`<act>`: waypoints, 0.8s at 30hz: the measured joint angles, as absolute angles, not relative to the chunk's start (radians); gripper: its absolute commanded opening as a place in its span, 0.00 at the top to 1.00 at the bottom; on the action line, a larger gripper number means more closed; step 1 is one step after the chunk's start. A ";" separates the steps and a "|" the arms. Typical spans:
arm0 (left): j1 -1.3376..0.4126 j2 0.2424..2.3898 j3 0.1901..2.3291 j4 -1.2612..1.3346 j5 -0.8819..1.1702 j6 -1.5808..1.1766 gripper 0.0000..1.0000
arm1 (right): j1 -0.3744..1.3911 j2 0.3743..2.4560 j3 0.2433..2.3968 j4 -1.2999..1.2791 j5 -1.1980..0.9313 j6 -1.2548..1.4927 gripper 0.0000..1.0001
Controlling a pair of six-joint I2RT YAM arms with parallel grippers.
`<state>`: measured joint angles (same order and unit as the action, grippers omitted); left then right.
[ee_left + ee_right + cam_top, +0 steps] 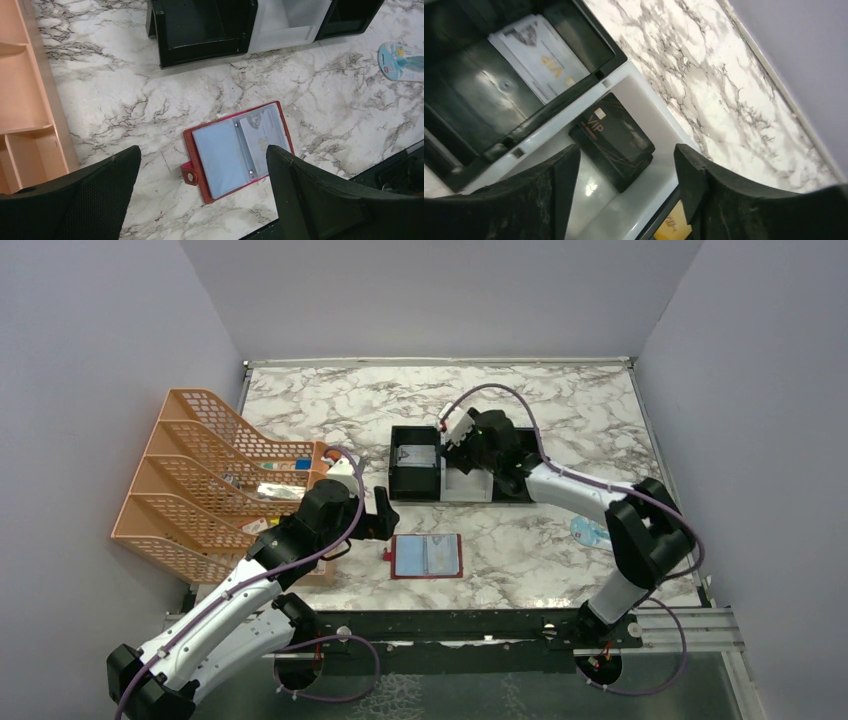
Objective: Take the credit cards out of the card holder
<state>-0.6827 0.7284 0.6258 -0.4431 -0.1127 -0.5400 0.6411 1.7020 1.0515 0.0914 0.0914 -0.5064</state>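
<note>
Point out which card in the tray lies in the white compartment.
The black card with gold VIP lettering. The silvery-white card sits in the black compartment beside it; the gold card shows only partly, beyond the white wall.

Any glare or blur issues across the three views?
Right wrist: glare spot on the tray floor beside the black card, right fingers soft. Left wrist: holder sharp, left fingers slightly blurred. Top: even light, faint shadows.
</note>
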 measured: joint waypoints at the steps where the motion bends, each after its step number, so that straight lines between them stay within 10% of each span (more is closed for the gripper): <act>1: -0.683 0.729 0.626 -0.443 -0.107 -0.541 0.01 | 0.641 1.665 1.025 0.116 0.090 -0.458 0.21; 24: -0.685 1.067 0.560 -0.242 0.231 -0.646 0.15 | 0.659 1.316 0.587 0.110 -0.376 0.787 0.53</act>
<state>-0.6849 1.0668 0.5602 -0.2424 0.2306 -0.6460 0.6594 1.3159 0.5869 0.1101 -0.3756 0.7868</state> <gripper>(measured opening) 0.852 0.509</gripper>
